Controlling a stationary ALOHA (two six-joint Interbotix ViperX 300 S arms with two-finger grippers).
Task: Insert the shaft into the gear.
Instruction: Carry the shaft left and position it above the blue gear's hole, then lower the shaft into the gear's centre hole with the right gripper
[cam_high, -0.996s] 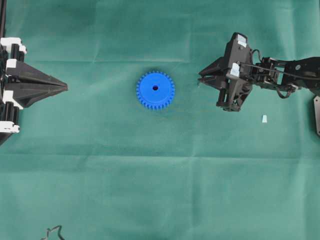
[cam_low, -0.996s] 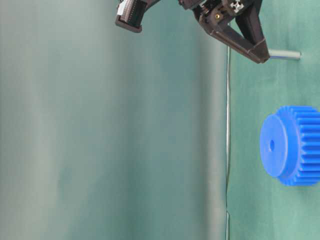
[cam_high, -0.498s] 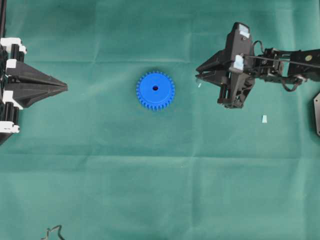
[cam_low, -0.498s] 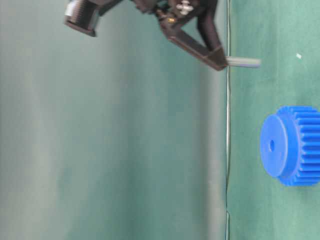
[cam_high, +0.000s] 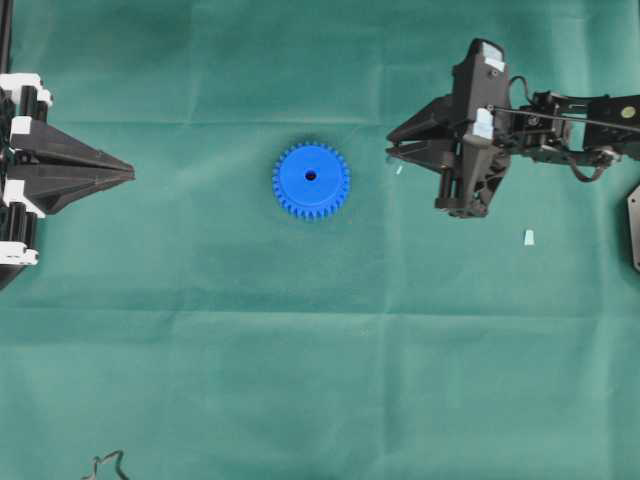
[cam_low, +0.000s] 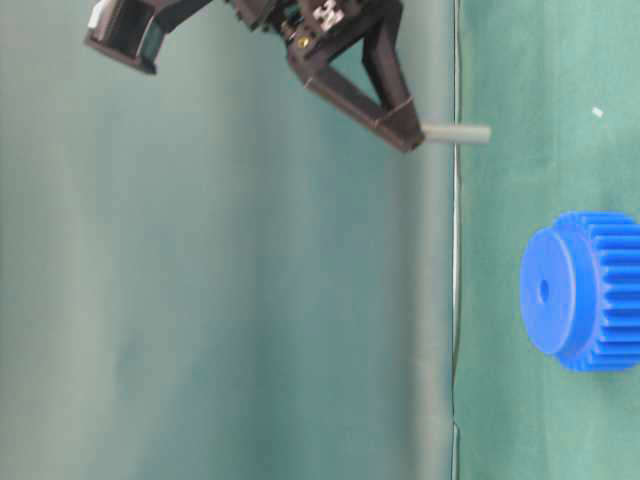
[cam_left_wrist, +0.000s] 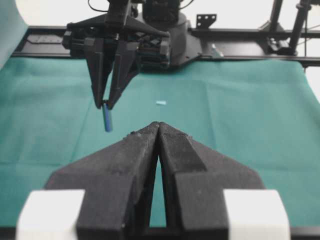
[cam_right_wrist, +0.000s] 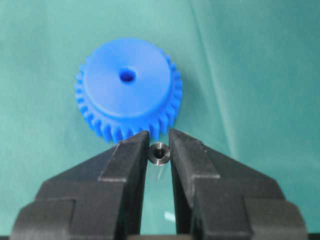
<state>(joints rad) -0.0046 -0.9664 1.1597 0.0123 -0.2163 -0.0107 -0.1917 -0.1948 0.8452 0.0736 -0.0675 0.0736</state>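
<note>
Between right gripper (cam_right_wrist: 159, 150) fingertips: shaft (cam_right_wrist: 159, 153), pinched.

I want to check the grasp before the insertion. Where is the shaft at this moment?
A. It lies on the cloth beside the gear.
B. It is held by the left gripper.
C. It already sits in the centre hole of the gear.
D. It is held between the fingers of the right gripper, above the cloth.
D: the shaft is pinched at the tips of the right gripper, clear of the gear, whose hole is empty.

Bright blue gear (cam_high: 311, 180) on plain green cloth (cam_high: 300, 350) — silvery-grey shaft (cam_right_wrist: 159, 152), black end effectors.
</note>
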